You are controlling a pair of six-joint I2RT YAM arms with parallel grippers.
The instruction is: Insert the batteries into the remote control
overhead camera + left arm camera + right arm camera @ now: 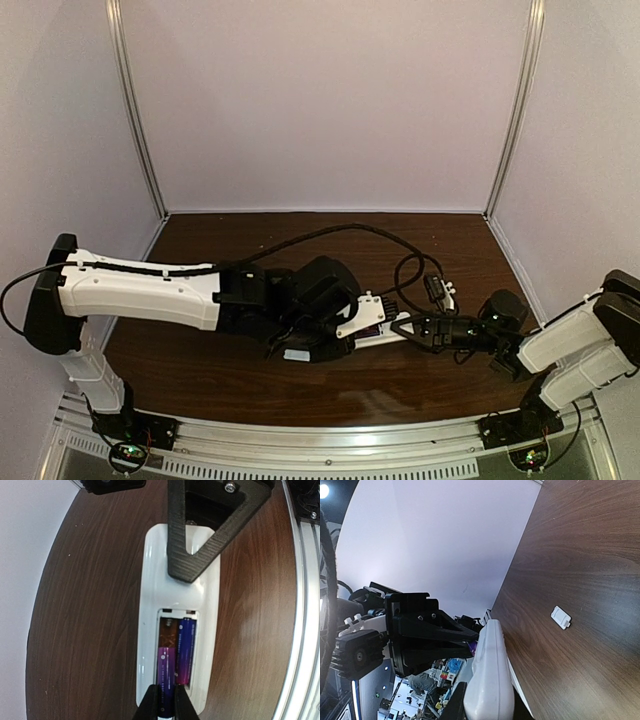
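Left tool (pixel 166 706) pressed nearly together, tips pinching the near end of a slim purple-blue cylindrical battery (pixel 166 665); that battery lies in the open compartment of the slim white plastic remote control (pixel 165 585), beside a second purple-blue battery (pixel 185 650) seated alongside; left arm (pixel 140 290) stretched low across from the left, wrist bent down; right tool (pixel 412 328) clamped on the remote's far end, right arm (pixel 570 345) reaching in low; remote held back-up well above the dark brown wooden bench (pixel 90 630); small white rectangular cover piece (pixel 561 616) well apart.
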